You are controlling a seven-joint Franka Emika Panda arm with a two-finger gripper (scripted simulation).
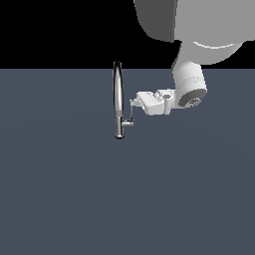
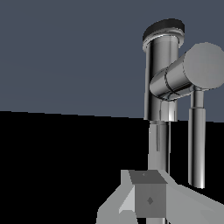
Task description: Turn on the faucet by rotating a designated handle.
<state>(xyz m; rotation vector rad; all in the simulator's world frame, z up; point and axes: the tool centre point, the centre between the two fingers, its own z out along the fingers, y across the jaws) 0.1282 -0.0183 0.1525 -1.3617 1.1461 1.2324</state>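
The gripper [image 1: 133, 103] nears the handle [image 1: 131, 113] beside the faucet [image 1: 117, 99]; jaws' spacing I cannot tell, so it may skid off the thin rod.

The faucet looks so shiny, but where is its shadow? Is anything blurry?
Exterior view: the faucet shows bright and dark streaks, yet casts no visible shadow on the flat grey floor. Wrist view: the handle and the gripper look sharp, not blurry, with reflective bands on the chrome.
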